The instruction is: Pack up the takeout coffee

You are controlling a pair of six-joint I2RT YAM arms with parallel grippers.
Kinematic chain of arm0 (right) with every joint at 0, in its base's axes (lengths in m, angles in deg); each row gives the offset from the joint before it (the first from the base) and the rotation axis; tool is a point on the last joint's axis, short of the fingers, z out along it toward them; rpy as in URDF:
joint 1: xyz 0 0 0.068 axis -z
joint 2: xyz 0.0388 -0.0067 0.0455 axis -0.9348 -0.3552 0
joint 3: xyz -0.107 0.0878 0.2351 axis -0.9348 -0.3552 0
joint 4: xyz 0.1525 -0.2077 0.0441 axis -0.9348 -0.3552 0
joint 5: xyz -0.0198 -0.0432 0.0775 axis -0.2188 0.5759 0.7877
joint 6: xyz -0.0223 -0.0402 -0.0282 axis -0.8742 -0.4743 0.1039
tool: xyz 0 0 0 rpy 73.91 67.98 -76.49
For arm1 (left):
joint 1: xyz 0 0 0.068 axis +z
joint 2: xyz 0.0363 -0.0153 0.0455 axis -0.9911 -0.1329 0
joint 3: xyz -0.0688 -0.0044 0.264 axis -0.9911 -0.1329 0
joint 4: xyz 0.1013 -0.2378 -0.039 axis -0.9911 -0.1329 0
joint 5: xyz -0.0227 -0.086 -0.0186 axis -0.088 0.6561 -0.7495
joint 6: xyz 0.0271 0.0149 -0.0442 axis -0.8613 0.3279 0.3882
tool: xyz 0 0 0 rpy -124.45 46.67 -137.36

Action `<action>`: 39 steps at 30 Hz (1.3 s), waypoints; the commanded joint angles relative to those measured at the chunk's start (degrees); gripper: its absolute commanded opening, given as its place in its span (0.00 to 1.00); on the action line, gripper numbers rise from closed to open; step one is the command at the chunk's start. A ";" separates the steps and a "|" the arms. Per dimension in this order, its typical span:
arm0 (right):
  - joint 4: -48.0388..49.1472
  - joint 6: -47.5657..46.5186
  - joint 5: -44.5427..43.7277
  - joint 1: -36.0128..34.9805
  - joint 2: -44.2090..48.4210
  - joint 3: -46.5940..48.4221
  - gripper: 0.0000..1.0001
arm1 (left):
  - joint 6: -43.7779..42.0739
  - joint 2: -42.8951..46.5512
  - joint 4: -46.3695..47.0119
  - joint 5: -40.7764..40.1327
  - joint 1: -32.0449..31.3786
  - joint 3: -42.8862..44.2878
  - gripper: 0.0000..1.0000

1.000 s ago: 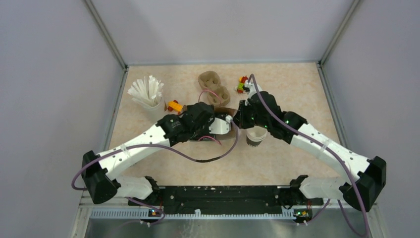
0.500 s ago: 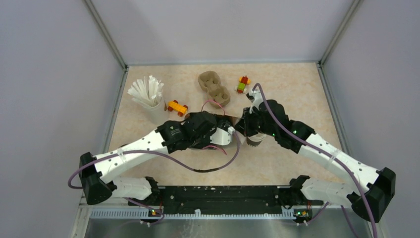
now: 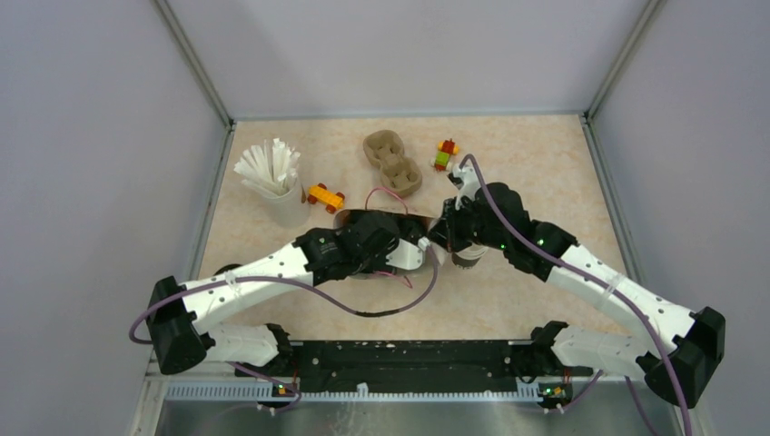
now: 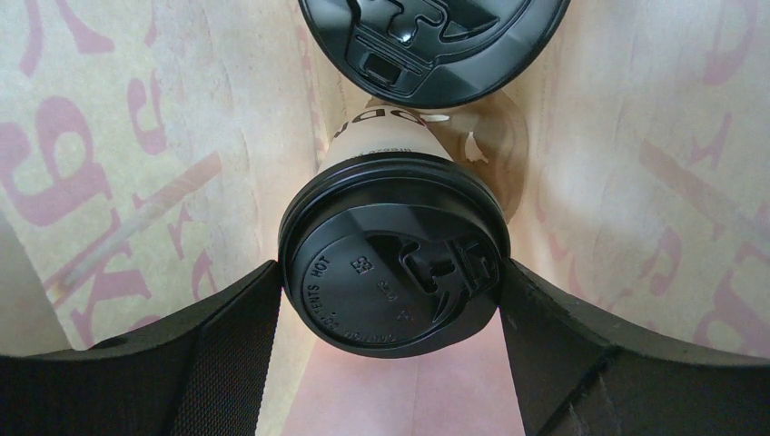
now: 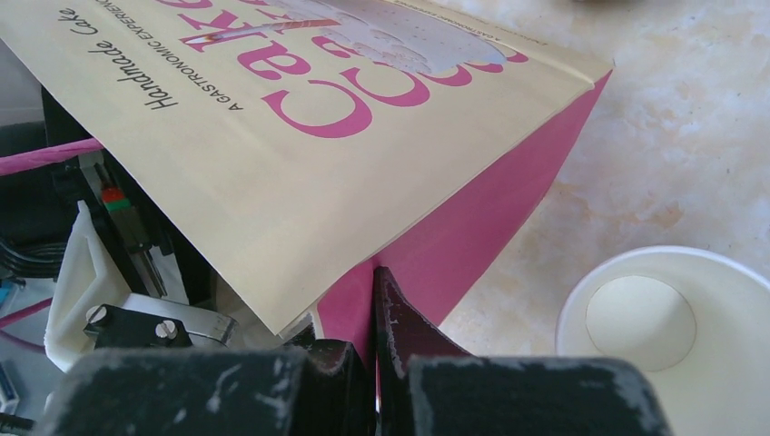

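- Since the earlier overhead view both wrists have drawn back toward the arm bases. The toy car (image 3: 324, 196) now shows whole, and the rim of the paper bag (image 5: 300, 154) shows behind the left wrist.
- The left fingers (image 4: 227, 354) stand wide, one against each side of the black lid of the lidded cup (image 4: 390, 263). The cup looks gripped rather than let go.
- That cup sits inside the bag, seen lid-on. A second lid (image 4: 427, 45) lies just beyond it, with its own cup hidden.
- Judged from this, the coffee is close to seated. What likely remains is to release it and draw the hand out.
- The right fingers (image 5: 397, 313) are pressed fully together on the bag's pink side fold, holding the bag steady.
- An open cup (image 5: 672, 327), white inside and without a lid, stands on the bench (image 3: 545, 163) just beside the bag's corner, under the right arm.
- The bag's walls stand close on both sides of the left fingers, so there is little slack. A straight withdrawal would be least likely to drag the paper.
- Farther back stand the cup tray (image 3: 392, 163), a block toy (image 3: 444, 154) and a cup of sticks (image 3: 286, 204). All are apart from the bag. The bench's right side is bare up to the wall.
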 commanded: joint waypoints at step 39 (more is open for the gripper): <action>3.57 -9.35 3.75 0.35 3.40 -2.39 0.00 | 5.61 -1.69 -8.02 -0.80 -2.37 3.69 0.07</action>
